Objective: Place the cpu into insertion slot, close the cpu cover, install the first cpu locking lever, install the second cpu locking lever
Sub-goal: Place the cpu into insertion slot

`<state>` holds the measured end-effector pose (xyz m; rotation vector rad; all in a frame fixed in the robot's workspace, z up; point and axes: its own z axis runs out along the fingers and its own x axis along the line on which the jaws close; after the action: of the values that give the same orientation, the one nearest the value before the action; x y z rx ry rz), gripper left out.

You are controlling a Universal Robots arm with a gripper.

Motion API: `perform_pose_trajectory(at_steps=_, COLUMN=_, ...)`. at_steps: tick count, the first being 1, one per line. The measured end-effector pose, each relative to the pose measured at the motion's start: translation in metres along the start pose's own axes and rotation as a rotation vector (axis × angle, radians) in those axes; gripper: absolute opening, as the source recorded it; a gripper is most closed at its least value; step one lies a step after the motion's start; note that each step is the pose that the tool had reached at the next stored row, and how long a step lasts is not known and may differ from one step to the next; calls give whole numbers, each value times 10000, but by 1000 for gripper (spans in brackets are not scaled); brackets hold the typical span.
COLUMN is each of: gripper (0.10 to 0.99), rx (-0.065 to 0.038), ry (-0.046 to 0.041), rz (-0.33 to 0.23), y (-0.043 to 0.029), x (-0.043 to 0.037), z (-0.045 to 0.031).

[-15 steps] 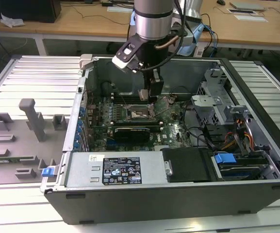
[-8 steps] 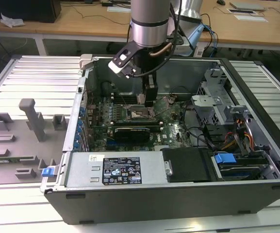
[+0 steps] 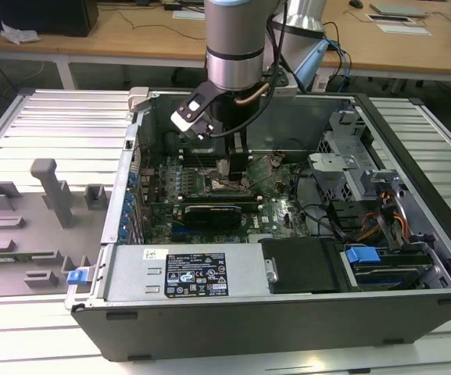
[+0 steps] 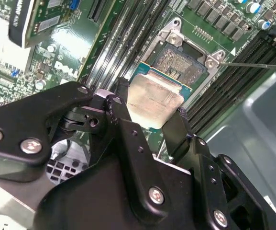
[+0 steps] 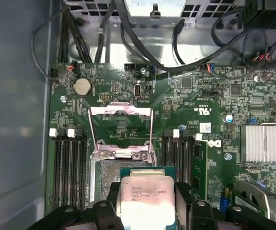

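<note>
Wooden desks (image 3: 131, 35) stood behind a ribbed metal table (image 3: 53, 117) in the exterior view, and on that table lay an open computer case (image 3: 288, 312). The arm (image 3: 237, 47) reached down into it, with the gripper (image 3: 233, 166) low over the motherboard (image 3: 276, 211) at the slot (image 3: 219, 186). In the second wrist view the black fingers (image 4: 121, 103) pinched the cpu (image 4: 156, 98) by two opposite edges — silver top plate showing. The chip hung over the near edge of the slot (image 4: 183, 62), not seated in it, and the fine contacts lay bare beyond it. In the first wrist view the fingers (image 5: 183, 199) clamped the cpu (image 5: 147, 201) the same way, just beside the slot's (image 5: 106, 175) dark centre. The cover (image 5: 121, 110) stood swung open on the far side of the slot — green board visible through its square window.
</note>
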<state>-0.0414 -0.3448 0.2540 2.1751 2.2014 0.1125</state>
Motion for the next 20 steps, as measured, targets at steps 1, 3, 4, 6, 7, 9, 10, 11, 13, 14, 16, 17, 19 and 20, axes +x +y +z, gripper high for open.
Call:
perform_pose_trajectory(at_steps=1, gripper=537, rx=0, ry=0, rz=-1, y=-6, x=0, z=19)
perform_pose_trajectory(at_steps=3, gripper=537, rx=0, ry=2, rz=0, y=-19, x=-1, z=60)
perform_pose_trajectory(at_steps=4, gripper=537, rx=0, ry=2, rz=-1, y=-33, x=-1, z=95)
perform_pose_trajectory(at_steps=6, gripper=537, rx=1, ry=0, rz=-2, y=-47, x=-2, z=135)
perform_pose_trajectory(at_steps=7, gripper=537, rx=1, ry=1, rz=-1, y=-58, x=-2, z=172)
perform_pose_trajectory(at_steps=9, gripper=537, rx=0, ry=1, rz=-2, y=-77, x=0, z=244)
perform_pose_trajectory(at_steps=10, gripper=537, rx=0, ry=1, rz=-2, y=-86, x=2, z=276)
perform_pose_trajectory(at_steps=11, gripper=537, rx=0, ry=1, rz=-1, y=-95, x=5, z=310)
perform_pose_trajectory(at_steps=13, gripper=537, rx=1, ry=-1, rz=-2, y=-97, x=15, z=331)
perform_pose_trajectory(at_steps=14, gripper=537, rx=0, ry=0, rz=-2, y=-98, x=23, z=336)
perform_pose_trajectory(at_steps=16, gripper=537, rx=1, ry=-3, rz=-2, y=-98, x=44, z=338)
perform_pose_trajectory(at_steps=17, gripper=537, rx=1, ry=-14, rz=-3, y=-97, x=68, z=338)
perform_pose_trajectory(at_steps=19, gripper=537, rx=1, ry=-38, rz=-5, y=-97, x=113, z=339)
perform_pose_trajectory(at_steps=20, gripper=537, rx=1, ry=-48, rz=-5, y=-97, x=132, z=339)
